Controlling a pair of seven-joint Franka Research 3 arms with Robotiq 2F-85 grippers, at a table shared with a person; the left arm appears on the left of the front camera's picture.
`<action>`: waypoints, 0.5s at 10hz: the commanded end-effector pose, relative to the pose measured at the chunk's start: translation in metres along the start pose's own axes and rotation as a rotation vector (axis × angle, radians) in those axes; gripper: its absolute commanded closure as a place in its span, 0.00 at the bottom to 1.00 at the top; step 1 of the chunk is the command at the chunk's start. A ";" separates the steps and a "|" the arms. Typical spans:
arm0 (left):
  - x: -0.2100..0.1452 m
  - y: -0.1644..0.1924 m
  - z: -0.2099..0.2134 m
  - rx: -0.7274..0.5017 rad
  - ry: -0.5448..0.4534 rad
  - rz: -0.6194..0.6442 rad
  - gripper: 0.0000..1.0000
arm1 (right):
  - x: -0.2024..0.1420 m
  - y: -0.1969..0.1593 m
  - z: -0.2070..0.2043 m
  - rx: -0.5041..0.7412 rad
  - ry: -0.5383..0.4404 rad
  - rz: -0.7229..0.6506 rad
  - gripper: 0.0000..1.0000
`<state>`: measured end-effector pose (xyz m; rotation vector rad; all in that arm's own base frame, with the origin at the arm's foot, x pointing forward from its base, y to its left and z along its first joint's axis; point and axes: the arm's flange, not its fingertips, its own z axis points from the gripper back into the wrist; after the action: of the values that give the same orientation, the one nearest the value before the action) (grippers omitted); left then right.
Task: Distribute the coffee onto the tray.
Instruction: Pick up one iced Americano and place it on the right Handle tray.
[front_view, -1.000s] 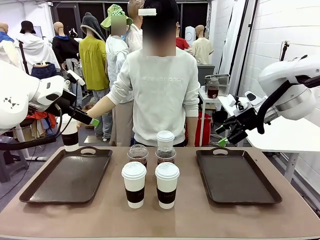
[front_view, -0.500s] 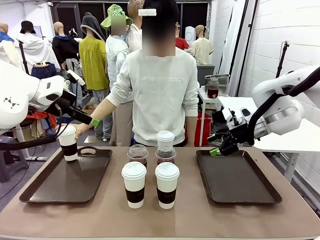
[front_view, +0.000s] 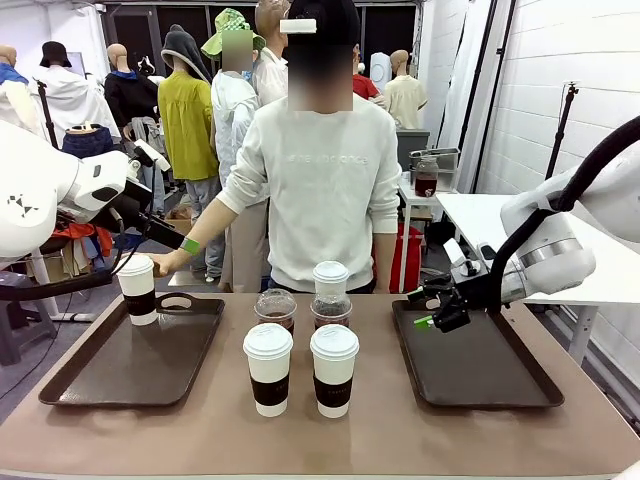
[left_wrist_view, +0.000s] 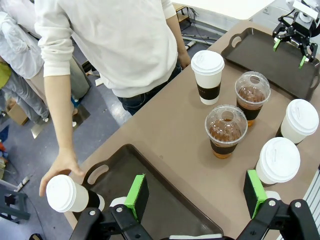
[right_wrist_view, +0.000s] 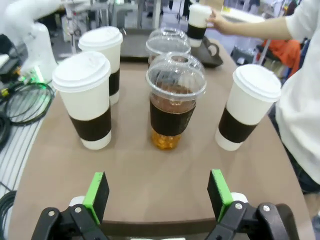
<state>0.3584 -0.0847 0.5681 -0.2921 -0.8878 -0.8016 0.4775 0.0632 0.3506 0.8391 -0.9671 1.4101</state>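
Distributing: paper cup (front_view: 137, 289) on left tray (front_view: 130, 362) (person's hand (front_view: 166, 263) touching). Left gripper (left_wrist_view: 195, 192), right gripper (right_wrist_view: 160, 194) spread, empty; next, grasp nearest clear cup (right_wrist_view: 175, 107).

From the front, the near white cups (front_view: 269, 370) hide the clear cups' (front_view: 276, 305) lower parts, and the right clear one hides the far cup's (front_view: 330, 272) sleeve.

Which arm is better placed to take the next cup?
Probably right: the right gripper sits open, low by the right tray, facing a clear cup. The left gripper hangs open over the left tray, where a person's hand holds a white cup.
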 end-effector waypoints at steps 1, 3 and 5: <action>-0.001 0.000 0.001 -0.007 0.005 0.001 0.00 | -0.008 -0.013 -0.007 0.015 -0.085 -0.006 0.00; -0.001 0.000 0.001 -0.007 0.005 0.001 0.00 | -0.015 -0.018 -0.021 0.034 -0.099 -0.035 0.00; -0.001 0.000 0.001 -0.007 0.005 0.001 0.00 | -0.008 -0.016 -0.016 0.059 0.000 -0.067 0.00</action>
<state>0.3584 -0.0847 0.5681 -0.2920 -0.8877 -0.8017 0.4920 0.0755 0.3274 0.9372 -0.9525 1.3829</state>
